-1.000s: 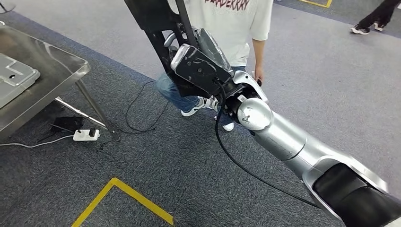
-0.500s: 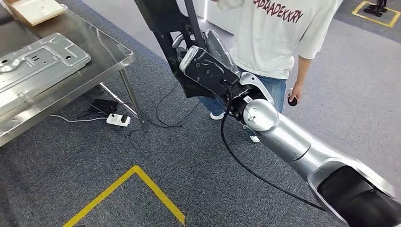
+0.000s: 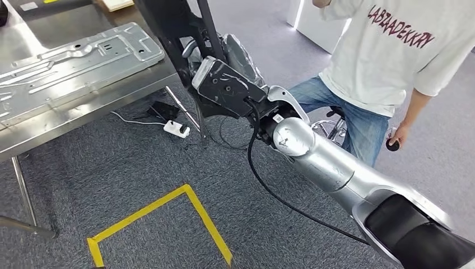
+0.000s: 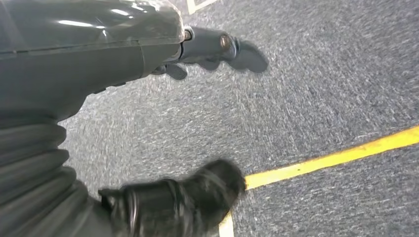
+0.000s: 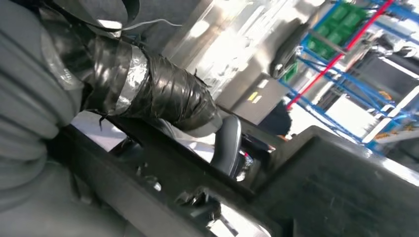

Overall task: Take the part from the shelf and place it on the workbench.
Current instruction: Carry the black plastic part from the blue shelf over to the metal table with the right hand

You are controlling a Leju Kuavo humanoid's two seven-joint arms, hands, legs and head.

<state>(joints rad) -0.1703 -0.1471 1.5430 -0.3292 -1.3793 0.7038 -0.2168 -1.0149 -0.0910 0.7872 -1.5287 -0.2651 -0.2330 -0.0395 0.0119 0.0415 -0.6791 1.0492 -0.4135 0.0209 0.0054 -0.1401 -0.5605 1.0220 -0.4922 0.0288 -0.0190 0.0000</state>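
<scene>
Head view, looking down: the silver right arm [image 3: 330,162] reaches up and forward across the frame, and the right hand [image 3: 221,67] grips a long black part [image 3: 179,28] that runs up out of the top edge; the part hangs in the air beside the near corner of the steel workbench [image 3: 67,115], not resting on it; a pressed metal panel [image 3: 73,59] lies flat on that bench; under the bench corner sit a white power strip [image 3: 176,129] and loose black cables on the grey carpet [image 3: 129,168]; a yellow tape line [image 3: 168,213] marks a corner on the floor below; a person in a white T-shirt [image 3: 392,56] and jeans sits just beyond the arm, a small dark object in one hand; right wrist view, up close: the taped thumb [image 5: 158,94] and a dark finger [image 5: 228,143] close around the black part [image 5: 321,182], blue shelving [image 5: 341,44] behind; left wrist view: the left hand [image 4: 207,49] hangs over the carpet, fingers apart, holding nothing.
</scene>
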